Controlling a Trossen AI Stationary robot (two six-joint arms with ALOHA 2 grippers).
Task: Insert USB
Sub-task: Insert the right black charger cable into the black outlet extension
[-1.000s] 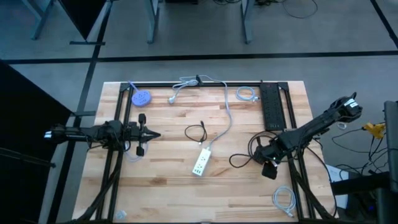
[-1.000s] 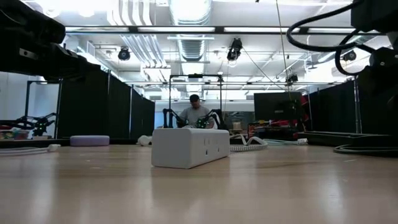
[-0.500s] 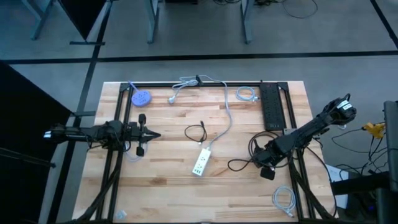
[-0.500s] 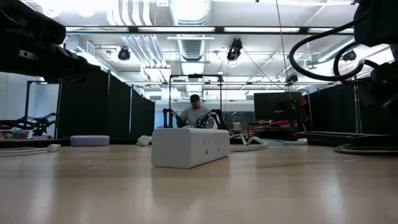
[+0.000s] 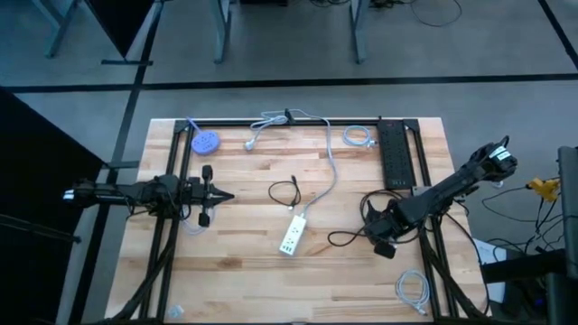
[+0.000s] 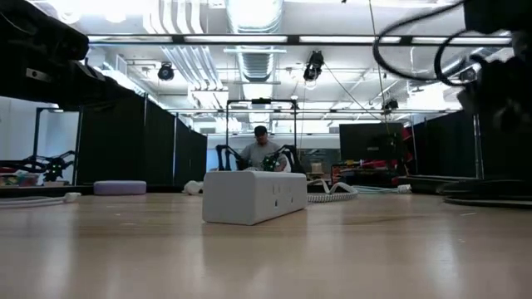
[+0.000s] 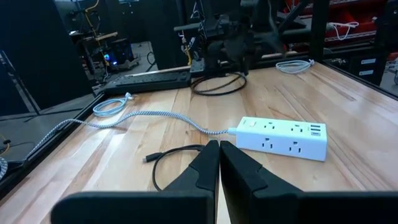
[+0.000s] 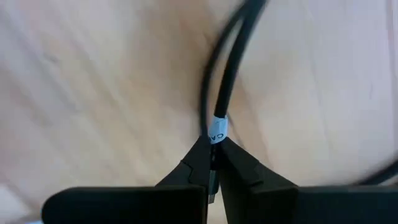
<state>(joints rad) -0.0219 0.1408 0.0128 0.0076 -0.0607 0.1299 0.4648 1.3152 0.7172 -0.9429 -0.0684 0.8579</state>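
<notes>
Once gaping, right tool (image 8: 211, 163) now cable-clamped (image 8: 219, 106).

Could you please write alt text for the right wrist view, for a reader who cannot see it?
The right gripper is shut on a black cable, pinching it just below a white label. Behind it lies the blurred wooden table.

Light wooden slatted table (image 5: 253, 271): white power strip (image 5: 290, 236), black looped cable (image 5: 285, 192), blue round disc (image 5: 205, 142), long black power strip (image 5: 393, 153) are laid on it.
</notes>
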